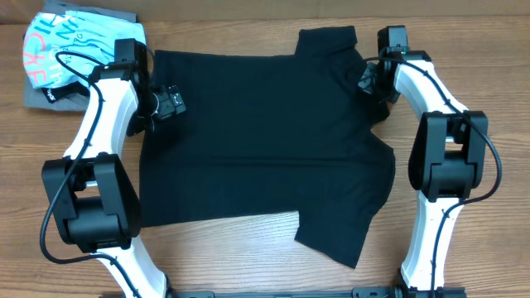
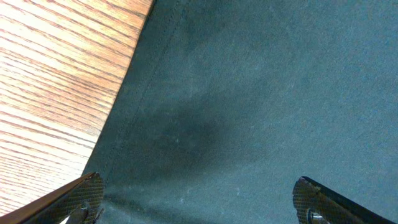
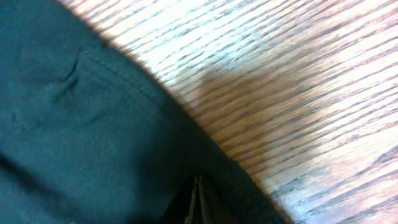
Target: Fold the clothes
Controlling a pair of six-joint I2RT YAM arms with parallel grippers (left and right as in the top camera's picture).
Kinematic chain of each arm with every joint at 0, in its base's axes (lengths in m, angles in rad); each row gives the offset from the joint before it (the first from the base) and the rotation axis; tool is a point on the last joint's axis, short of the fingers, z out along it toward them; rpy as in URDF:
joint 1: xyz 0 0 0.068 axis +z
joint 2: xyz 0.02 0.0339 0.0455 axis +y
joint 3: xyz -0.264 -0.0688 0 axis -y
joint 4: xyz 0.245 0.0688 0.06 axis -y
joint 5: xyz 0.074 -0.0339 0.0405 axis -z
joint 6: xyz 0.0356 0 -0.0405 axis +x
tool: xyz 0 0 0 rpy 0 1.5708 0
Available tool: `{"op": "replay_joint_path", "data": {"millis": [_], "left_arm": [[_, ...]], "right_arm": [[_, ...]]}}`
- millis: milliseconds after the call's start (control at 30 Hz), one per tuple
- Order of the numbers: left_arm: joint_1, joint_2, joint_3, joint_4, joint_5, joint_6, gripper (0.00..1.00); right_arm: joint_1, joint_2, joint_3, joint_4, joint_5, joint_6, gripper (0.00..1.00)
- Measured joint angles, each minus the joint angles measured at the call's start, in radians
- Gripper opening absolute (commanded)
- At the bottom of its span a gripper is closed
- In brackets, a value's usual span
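The clothes, a plain black T-shirt (image 1: 265, 141), lie spread flat on the wooden table (image 1: 240, 248), one sleeve at the top right and one at the bottom right. My left gripper (image 1: 170, 101) hovers over the shirt's left edge, jaws wide open and empty. In the left wrist view the dark fabric (image 2: 249, 93) fills the gap between the two fingertips of the left gripper (image 2: 196, 190). My right gripper (image 1: 368, 80) sits at the shirt's right edge by the upper sleeve. In the right wrist view the right gripper (image 3: 198, 190) is shut, pinching the shirt's hem (image 3: 74, 124).
A light blue shirt with lettering (image 1: 62, 50) lies on a grey folded garment (image 1: 37, 95) at the back left corner, just behind my left arm. Bare wood (image 3: 298, 81) shows to the right of the T-shirt and along the front edge.
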Motion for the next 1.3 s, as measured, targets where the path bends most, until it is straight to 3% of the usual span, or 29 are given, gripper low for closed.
{"op": "replay_joint_path", "data": {"millis": [400, 900, 1000, 1300], "left_arm": [[0.000, 0.000, 0.000, 0.003, 0.000, 0.000, 1.00], [0.000, 0.000, 0.000, 0.025, 0.000, 0.000, 1.00], [0.000, 0.000, 0.000, 0.030, 0.000, 0.000, 1.00], [0.000, 0.000, 0.000, 0.048, 0.000, 0.000, 1.00]], "right_arm": [[-0.023, -0.014, -0.049, 0.116, -0.008, 0.000, 0.04], [-0.151, 0.027, -0.053, 0.307, -0.006, -0.032, 0.04], [-0.156, 0.027, -0.046, 0.291, -0.008, -0.038, 0.04], [-0.162, 0.025, 0.141, -0.020, -0.114, -0.045, 0.04]]}}
